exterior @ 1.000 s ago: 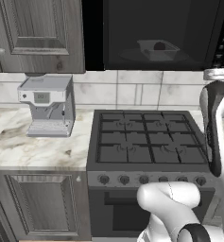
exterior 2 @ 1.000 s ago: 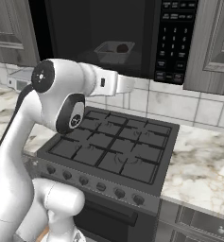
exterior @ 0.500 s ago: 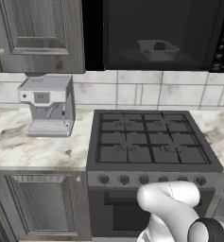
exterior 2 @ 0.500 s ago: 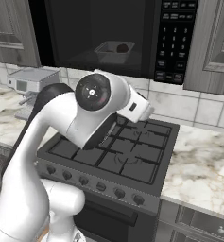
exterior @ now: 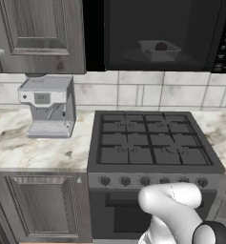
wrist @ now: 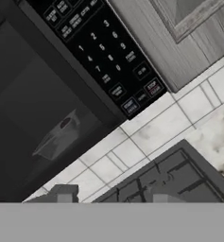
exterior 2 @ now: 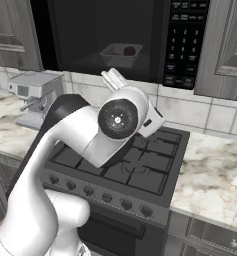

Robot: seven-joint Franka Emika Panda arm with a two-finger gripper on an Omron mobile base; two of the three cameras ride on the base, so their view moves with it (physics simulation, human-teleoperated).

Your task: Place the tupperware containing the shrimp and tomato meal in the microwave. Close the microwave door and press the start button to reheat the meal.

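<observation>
The tupperware sits inside the microwave; fingertip spread unclear; aim below the start button.

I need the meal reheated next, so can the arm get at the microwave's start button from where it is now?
Probably yes. The microwave door looks shut over the tupperware, and nothing stands between the gripper and the button strip. The start key is at the bottom of the strip, next to stop.
</observation>
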